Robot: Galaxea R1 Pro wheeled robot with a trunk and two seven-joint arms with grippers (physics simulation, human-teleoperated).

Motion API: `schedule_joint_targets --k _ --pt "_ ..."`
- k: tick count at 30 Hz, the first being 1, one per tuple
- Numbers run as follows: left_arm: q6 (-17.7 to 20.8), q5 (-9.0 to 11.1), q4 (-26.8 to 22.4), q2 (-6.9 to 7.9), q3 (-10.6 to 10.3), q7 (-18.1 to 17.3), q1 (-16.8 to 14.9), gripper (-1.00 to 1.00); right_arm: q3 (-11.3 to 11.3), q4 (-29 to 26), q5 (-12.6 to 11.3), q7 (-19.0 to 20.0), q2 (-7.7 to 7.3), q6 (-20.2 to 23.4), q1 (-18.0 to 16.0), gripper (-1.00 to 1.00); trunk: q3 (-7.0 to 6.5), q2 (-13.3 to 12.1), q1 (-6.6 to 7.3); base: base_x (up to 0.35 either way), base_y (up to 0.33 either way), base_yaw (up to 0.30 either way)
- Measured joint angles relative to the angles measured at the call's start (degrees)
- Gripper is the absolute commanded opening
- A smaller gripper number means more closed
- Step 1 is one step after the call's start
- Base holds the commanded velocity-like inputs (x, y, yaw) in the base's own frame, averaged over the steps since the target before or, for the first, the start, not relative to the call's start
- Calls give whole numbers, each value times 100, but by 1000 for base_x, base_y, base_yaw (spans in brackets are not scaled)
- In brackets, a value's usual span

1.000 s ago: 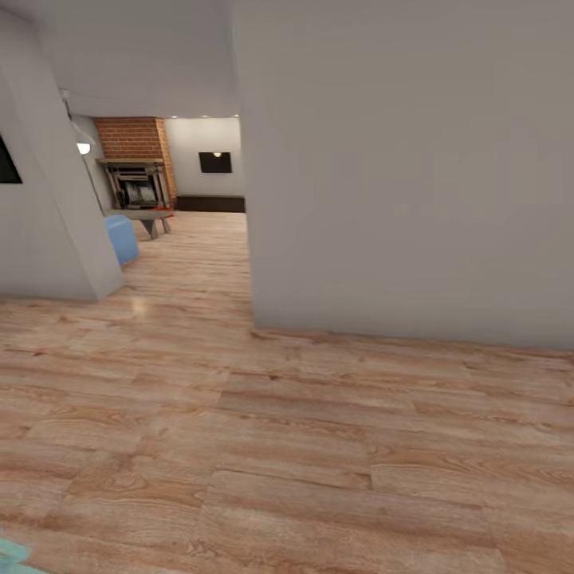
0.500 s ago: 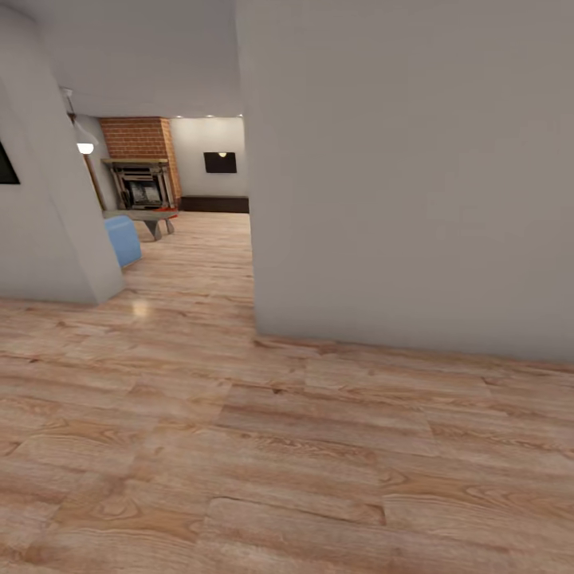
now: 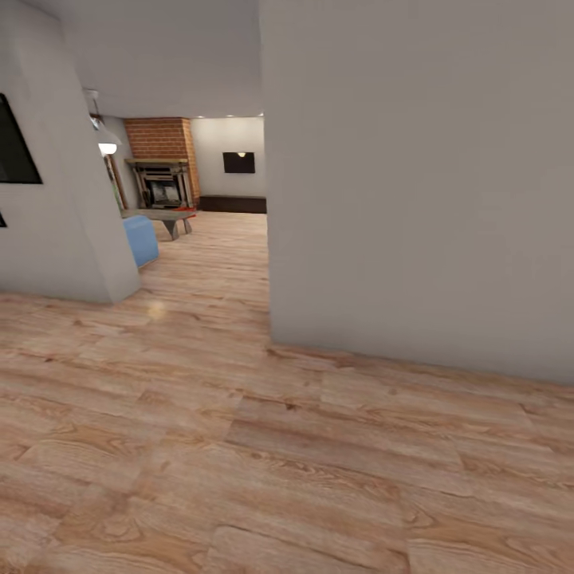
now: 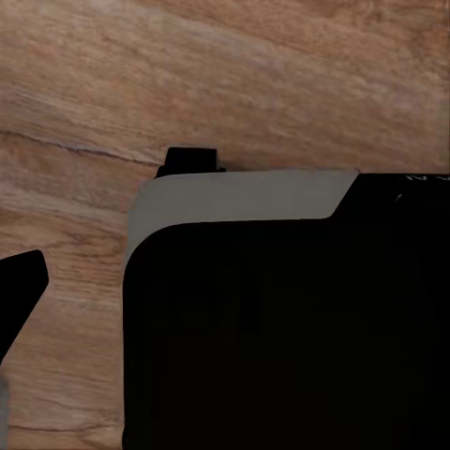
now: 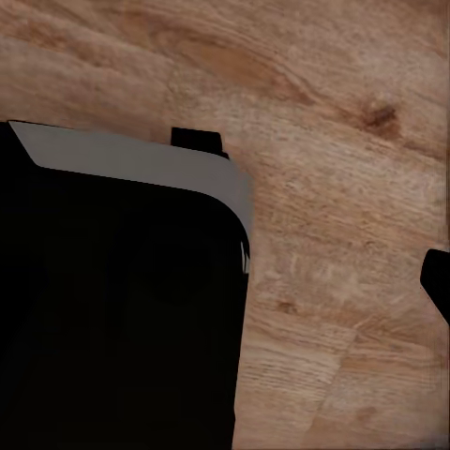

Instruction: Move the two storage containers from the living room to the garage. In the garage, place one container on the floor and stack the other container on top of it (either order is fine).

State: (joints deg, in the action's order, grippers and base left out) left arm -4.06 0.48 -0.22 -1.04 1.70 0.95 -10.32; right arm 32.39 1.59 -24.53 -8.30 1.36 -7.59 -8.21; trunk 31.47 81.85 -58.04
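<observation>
Head view: beyond the grey wall corner (image 3: 275, 335), the living room's brick fireplace (image 3: 163, 139) is seen; something red beside its low table (image 3: 163, 215) cannot be identified; rigid, light containers are judged rim-graspable; gripper states cannot be told.

Grey wall (image 3: 414, 183) rt, blue seat (image 3: 142, 239) + low table (image 3: 163, 215) far left, lamp (image 3: 108, 147) above

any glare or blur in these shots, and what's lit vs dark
Head view: a soft glare spot on the wood floor, ceiling lights glowing above the pale wall right of the brick fireplace, distance slightly soft. Both wrist views: a black robot body with no visible detail, wood grain sharp.
</observation>
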Motion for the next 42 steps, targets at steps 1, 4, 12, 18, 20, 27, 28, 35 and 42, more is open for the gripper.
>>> schedule_joint_targets --k 1,4,12,18,20,27,28,35,42 --pt "-2 0 1 0 0 0 0 100 0 0 0 0 0 0 0 100 0 0 0 322 0 267" --pt "0 0 2 0 0 0 0 100 0 0 0 0 0 0 0 100 0 0 0 322 0 268" --pt "-3 0 0 0 0 0 0 100 0 0 0 0 -1 0 0 100 0 0 0 322 0 268" --pt "-4 0 2 0 0 0 -1 100 0 0 0 0 -1 -1 0 100 0 0 0 322 0 191" --pt "-4 0 3 0 0 0 -1 100 0 0 -1 0 -5 -1 1 100 0 0 0 322 0 42" --pt "-4 0 1 0 0 0 -1 100 0 0 -9 0 0 -1 1 100 0 0 0 322 0 9" --pt "-4 0 3 0 0 0 -1 100 0 0 -9 0 0 -1 1 100 0 0 0 322 0 1" --pt "-4 0 2 0 0 0 0 100 0 0 -3 0 0 0 0 100 0 0 0 322 0 128" --pt "-4 0 0 0 0 0 0 100 0 0 -4 0 0 0 0 100 0 0 0 322 0 250"
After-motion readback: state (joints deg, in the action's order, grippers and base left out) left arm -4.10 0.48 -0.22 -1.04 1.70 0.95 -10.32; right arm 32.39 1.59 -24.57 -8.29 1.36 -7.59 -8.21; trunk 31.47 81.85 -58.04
